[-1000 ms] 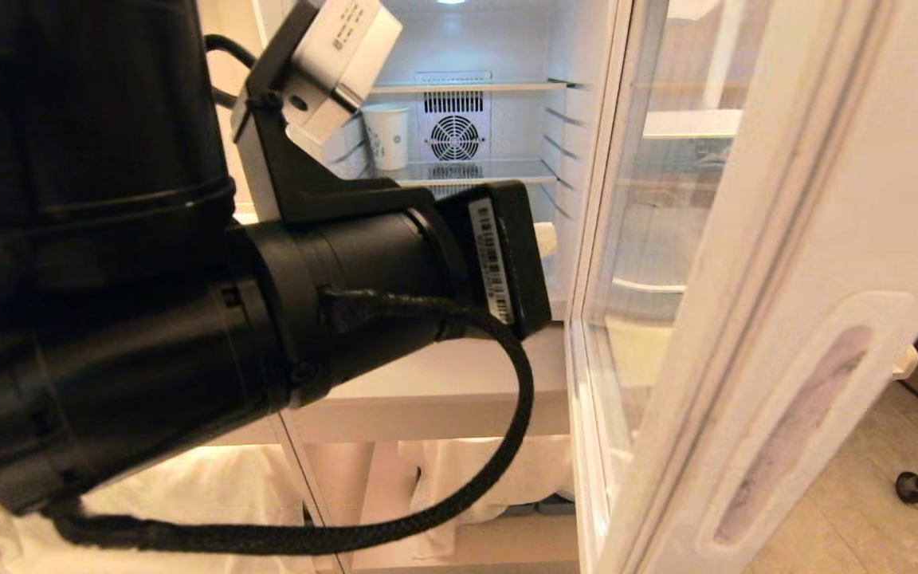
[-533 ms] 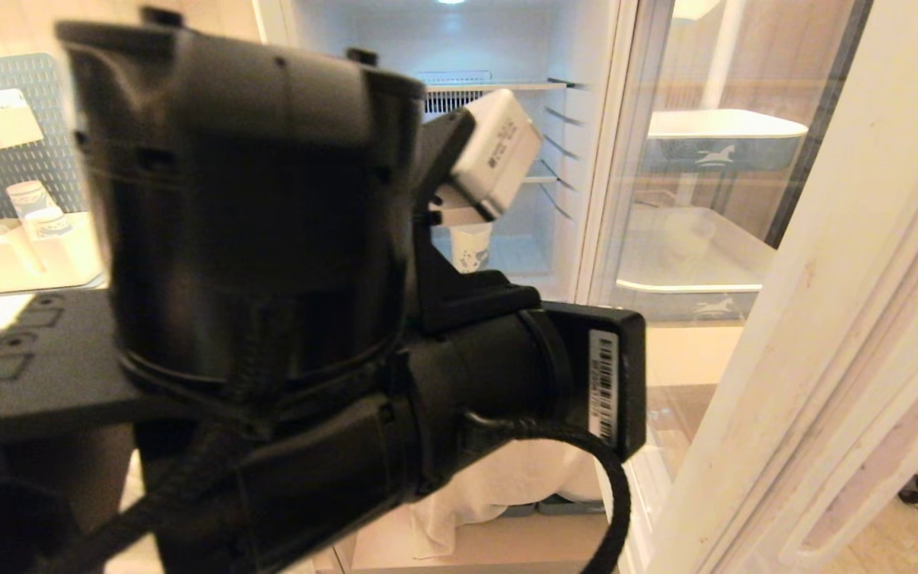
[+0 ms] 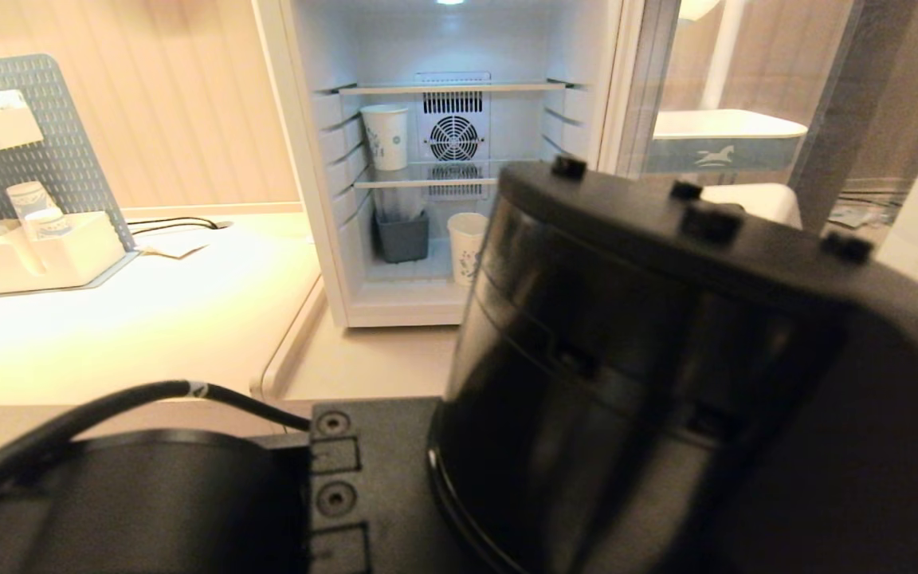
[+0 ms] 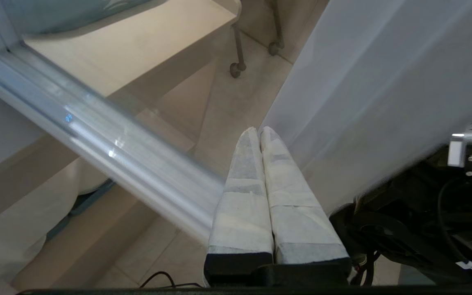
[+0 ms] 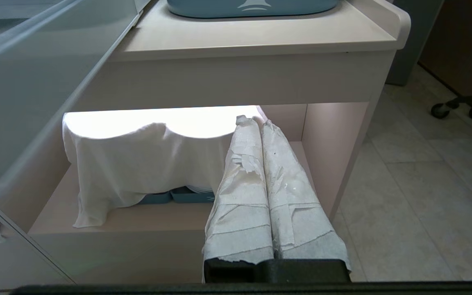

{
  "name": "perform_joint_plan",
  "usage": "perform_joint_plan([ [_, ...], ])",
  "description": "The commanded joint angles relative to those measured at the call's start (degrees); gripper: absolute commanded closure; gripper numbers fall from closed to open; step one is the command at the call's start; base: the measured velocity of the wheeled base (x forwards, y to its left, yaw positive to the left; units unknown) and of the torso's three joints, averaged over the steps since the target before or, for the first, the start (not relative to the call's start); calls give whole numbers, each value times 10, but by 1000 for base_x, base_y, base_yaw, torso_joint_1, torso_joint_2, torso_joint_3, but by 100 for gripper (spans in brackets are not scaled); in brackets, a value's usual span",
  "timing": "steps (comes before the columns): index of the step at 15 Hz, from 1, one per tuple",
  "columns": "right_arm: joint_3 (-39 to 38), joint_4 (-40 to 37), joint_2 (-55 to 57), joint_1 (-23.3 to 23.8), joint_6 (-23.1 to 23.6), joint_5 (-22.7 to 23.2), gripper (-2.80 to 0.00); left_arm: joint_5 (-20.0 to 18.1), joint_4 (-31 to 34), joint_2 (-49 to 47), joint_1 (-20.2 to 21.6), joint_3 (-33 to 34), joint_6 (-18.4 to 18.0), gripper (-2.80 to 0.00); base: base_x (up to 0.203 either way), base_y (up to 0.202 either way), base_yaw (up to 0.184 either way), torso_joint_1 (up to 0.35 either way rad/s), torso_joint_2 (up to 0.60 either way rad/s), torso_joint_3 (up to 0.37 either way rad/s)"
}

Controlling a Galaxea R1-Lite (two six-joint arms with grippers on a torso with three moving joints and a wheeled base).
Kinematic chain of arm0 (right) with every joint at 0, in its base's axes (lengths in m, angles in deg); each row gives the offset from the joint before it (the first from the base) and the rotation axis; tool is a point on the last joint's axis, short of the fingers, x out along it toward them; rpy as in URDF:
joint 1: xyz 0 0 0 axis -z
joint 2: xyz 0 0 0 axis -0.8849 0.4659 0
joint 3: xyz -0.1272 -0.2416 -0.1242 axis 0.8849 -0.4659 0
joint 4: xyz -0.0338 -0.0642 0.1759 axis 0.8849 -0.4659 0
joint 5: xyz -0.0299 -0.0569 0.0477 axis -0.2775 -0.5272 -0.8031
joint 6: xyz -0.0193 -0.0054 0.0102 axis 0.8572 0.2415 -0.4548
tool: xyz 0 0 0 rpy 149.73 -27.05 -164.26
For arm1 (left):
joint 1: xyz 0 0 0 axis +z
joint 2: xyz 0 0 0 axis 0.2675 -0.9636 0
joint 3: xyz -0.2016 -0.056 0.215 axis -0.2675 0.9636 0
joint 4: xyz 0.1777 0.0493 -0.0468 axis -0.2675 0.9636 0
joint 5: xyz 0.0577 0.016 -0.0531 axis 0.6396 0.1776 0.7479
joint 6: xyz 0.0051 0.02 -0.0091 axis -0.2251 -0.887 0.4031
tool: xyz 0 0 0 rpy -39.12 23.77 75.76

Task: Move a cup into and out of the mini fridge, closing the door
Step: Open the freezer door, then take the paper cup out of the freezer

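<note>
Both sets of jaws are pressed fully together with nothing in them: the left gripper (image 4: pixel 259 130) has its tips right at the edge of the open door (image 4: pixel 367 106), the right gripper (image 5: pixel 256 119) hangs parked down by the cabinet shelf. The mini fridge (image 3: pixel 300 159) stands wide open, with one cup (image 3: pixel 386 136) on the middle shelf and another cup (image 3: pixel 466 246) on the floor beside a grey bin (image 3: pixel 402 236). Looks like the door-opening step; the next move probably calls for a steady push on that door edge.
</note>
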Motion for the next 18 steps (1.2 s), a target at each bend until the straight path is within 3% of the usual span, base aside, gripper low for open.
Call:
perform_joint_plan([
  [1,0,0,0,0,0,0,0,14,8,-6,3,8,2,0,0,0,0,0,0,0],
  [4,0,0,0,0,0,0,0,50,46,38,72,33,-13,0,0,0,0,0,0,0],
  [8,0,0,0,0,0,0,0,75,187,175,225,82,-58,0,0,0,0,0,0,0],
  [10,0,0,0,0,0,0,0,74,264,265,323,113,-84,0,0,0,0,0,0,0],
  [14,0,0,0,0,0,0,0,-6,361,475,530,200,-138,0,0,0,0,0,0,0],
  [16,0,0,0,0,0,0,0,-51,380,610,633,291,-170,0,0,0,0,0,0,0],
  [18,0,0,0,0,0,0,0,-63,389,744,690,403,-187,0,0,0,0,0,0,0],
])
